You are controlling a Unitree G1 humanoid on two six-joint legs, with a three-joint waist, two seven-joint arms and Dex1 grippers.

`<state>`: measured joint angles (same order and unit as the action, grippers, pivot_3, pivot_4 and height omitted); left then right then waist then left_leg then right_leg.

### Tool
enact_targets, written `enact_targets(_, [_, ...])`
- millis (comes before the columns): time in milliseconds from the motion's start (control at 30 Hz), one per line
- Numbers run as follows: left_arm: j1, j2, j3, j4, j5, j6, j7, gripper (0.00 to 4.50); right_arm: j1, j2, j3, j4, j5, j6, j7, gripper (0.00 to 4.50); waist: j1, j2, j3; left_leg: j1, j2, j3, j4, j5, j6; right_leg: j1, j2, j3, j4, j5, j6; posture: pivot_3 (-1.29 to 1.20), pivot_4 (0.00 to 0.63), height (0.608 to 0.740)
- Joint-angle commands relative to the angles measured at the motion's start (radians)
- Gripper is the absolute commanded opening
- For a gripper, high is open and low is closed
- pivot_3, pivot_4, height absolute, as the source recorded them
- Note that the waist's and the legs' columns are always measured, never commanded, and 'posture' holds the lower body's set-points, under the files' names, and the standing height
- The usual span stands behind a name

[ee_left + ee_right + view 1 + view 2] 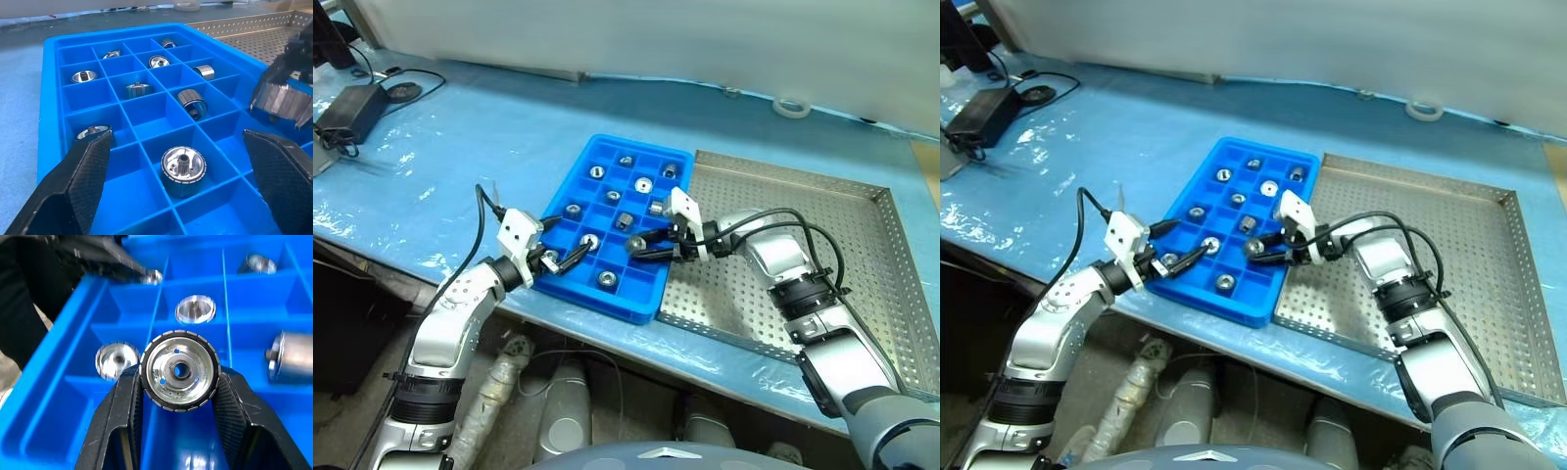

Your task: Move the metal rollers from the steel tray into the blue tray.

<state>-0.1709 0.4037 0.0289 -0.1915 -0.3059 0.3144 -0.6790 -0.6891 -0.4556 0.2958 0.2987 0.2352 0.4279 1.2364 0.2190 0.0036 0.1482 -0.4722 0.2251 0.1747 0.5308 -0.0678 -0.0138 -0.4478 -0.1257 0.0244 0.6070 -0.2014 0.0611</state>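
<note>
Metal rollers, small silver-grey hollow cylinders: one [179,369] is pinched by the right gripper [641,247] over the bright blue compartmented plastic tray [570,162]; others lie in its compartments. Left gripper [566,258] is spread at the tray's near edge. Perforated steel tray [862,245] adjoins.

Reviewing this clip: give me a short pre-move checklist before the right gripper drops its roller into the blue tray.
1. Roller clamped between the right gripper fingers: ok.
2. Right gripper over the blue tray: ok.
3. Cell directly beneath the roller is free: cannot tell.
4. Left gripper open, holding nothing: ok.
5. Left gripper clear of the drop spot: cannot tell; it sits at the tray's near edge.
6. Steel tray shows no rollers left: ok.
</note>
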Motion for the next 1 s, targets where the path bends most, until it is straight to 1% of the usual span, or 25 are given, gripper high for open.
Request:
enact_targets(33, [-0.045, 0.006, -0.019, 0.005, -0.004, -0.016, -0.021, 4.50, 0.022, -0.025, -0.015, -0.048, 0.003, 0.017, 0.004, 1.61, 0.000, 0.000, 0.000, 0.000, 0.000, 0.000, 0.000, 0.000, 0.000, 0.000, 0.000, 0.000, 0.001, 0.000, 0.000, 0.30, 0.150, 0.740])
enact_targets(133, [-0.062, 0.005, -0.030, 0.022, -0.003, -0.020, -0.032, 4.50, 0.047, -0.038, -0.018, -0.076, 0.004, 0.033, -0.003, 1.61, -0.003, 0.000, 0.000, 0.000, 0.000, 0.000, 0.001, 0.000, 0.000, 0.001, 0.000, 0.000, 0.001, 0.000, 0.000, 0.28, 0.150, 0.740])
enact_targets(200, [-0.075, 0.005, -0.038, 0.037, -0.005, -0.022, -0.042, 4.50, 0.062, -0.036, -0.033, -0.096, 0.011, 0.050, -0.026, 2.36, -0.005, 0.000, 0.000, 0.000, 0.000, 0.000, 0.001, 0.000, 0.000, 0.001, 0.000, 0.000, 0.000, 0.000, 0.000, 0.26, 0.150, 0.740])
enact_targets(233, [-0.082, 0.003, -0.043, 0.043, -0.005, -0.023, -0.046, 4.50, 0.066, -0.036, -0.043, -0.105, 0.018, 0.059, -0.035, 2.58, -0.006, 0.000, 0.000, 0.000, 0.000, 0.000, 0.001, 0.000, 0.000, 0.001, 0.000, 0.000, 0.000, 0.001, -0.001, 0.26, 0.150, 0.740])
enact_targets(300, [-0.091, 0.001, -0.048, 0.050, -0.006, -0.023, -0.052, 4.50, 0.071, -0.039, -0.053, -0.121, 0.028, 0.075, -0.045, 3.31, -0.010, 0.000, 0.000, 0.000, 0.000, 0.000, 0.001, 0.000, 0.000, 0.002, 0.000, 0.000, 0.000, 0.001, -0.002, 0.25, 0.150, 0.740])
enact_targets(333, [-0.097, -0.004, -0.053, 0.053, -0.008, -0.023, -0.055, 4.50, 0.071, -0.039, -0.062, -0.126, 0.032, 0.075, -0.053, 3.57, -0.011, 0.000, 0.000, 0.000, 0.000, 0.000, 0.001, 0.000, 0.000, 0.002, 0.000, 0.000, 0.000, 0.001, -0.002, 0.23, 0.150, 0.740])
enact_targets(367, [-0.107, -0.014, -0.062, 0.061, -0.014, -0.022, -0.062, 4.50, 0.067, -0.028, -0.091, -0.121, 0.043, 0.074, -0.082, 3.93, -0.012, 0.000, 0.000, 0.001, 0.000, 0.000, 0.001, 0.000, 0.000, 0.002, 0.000, 0.000, 0.000, 0.002, -0.002, 0.20, 0.150, 0.740])
enact_targets(433, [-0.126, -0.032, -0.078, 0.078, -0.022, -0.022, -0.078, 4.50, 0.061, -0.012, -0.138, -0.119, 0.058, 0.069, -0.132, 3.93, -0.015, 0.000, 0.000, 0.000, 0.000, 0.000, 0.002, 0.000, 0.000, 0.002, 0.000, 0.000, 0.001, 0.001, -0.001, 0.18, 0.150, 0.740])
enact_targets(500, [-0.174, -0.056, -0.096, 0.142, -0.018, -0.046, -0.104, 4.50, 0.072, -0.005, -0.220, -0.154, 0.088, 0.082, -0.209, 3.93, -0.022, 0.000, 0.000, 0.000, 0.000, 0.000, 0.003, 0.000, 0.000, 0.002, 0.000, 0.001, 0.001, 0.001, 0.000, 0.08, 0.150, 0.740])
enact_targets(567, [-0.244, -0.102, -0.076, 0.217, -0.046, -0.065, -0.112, 4.50, 0.104, -0.009, -0.300, -0.208, 0.110, 0.102, -0.287, 3.93, -0.030, 0.000, 0.000, 0.000, 0.000, 0.000, 0.003, 0.000, 0.000, 0.002, 0.000, 0.001, 0.001, 0.002, 0.001, 0.01, 0.150, 0.740])
enact_targets(600, [-0.266, -0.117, -0.065, 0.240, -0.057, -0.070, -0.114, 4.50, 0.116, -0.012, -0.321, -0.225, 0.116, 0.111, -0.311, 3.93, -0.039, 0.000, 0.000, 0.000, 0.000, 0.000, 0.004, 0.000, 0.000, 0.003, 0.000, 0.001, 0.001, 0.002, 0.001, 0.01, 0.150, 0.740])
enact_targets(633, [-0.292, -0.127, -0.060, 0.269, -0.061, -0.078, -0.121, 4.50, 0.137, -0.020, -0.345, -0.247, 0.123, 0.123, -0.332, 3.93, -0.049, 0.000, 0.000, 0.000, -0.001, 0.000, 0.005, 0.000, 0.000, 0.004, 0.000, 0.002, 0.001, 0.002, 0.001, -0.04, 0.150, 0.740])
enact_targets(700, [-0.365, -0.137, -0.072, 0.372, -0.029, -0.126, -0.141, 4.50, 0.196, -0.037, -0.411, -0.298, 0.120, 0.130, -0.404, 3.93, -0.068, 0.000, 0.000, 0.000, -0.001, 0.001, 0.007, 0.000, 0.000, 0.005, 0.000, 0.002, 0.000, 0.003, 0.001, -0.08, 0.150, 0.740])
enact_targets(800, [-0.440, -0.153, -0.082, 0.501, 0.014, -0.207, -0.144, 4.50, 0.251, -0.053, -0.455, -0.335, 0.092, 0.104, -0.484, 3.93, -0.097, 0.000, 0.000, 0.001, -0.001, 0.001, 0.007, 0.000, 0.000, 0.005, 0.000, 0.002, 0.000, 0.003, 0.002, -0.12, 0.150, 0.740])
enact_targets(900, [-0.510, -0.175, -0.070, 0.635, 0.056, -0.295, -0.102, 4.50, 0.245, -0.021, -0.518, -0.316, 0.085, 0.050, -0.601, 3.93, -0.135, 0.000, 0.000, 0.001, -0.001, 0.001, 0.008, 0.000, 0.000, 0.004, 0.000, 0.003, -0.001, 0.005, -0.001, -0.16, 0.150, 0.740])
enact_targets(1000, [-0.546, -0.197, -0.045, 0.706, 0.049, -0.333, -0.098, 4.50, 0.225, -0.014, -0.539, -0.286, 0.089, 0.024, -0.642, 3.93, -0.159, 0.000, 0.000, 0.001, -0.001, 0.002, 0.009, 0.000, 0.000, 0.003, 0.000, 0.003, -0.001, 0.007, -0.004, -0.17, 0.150, 0.740])
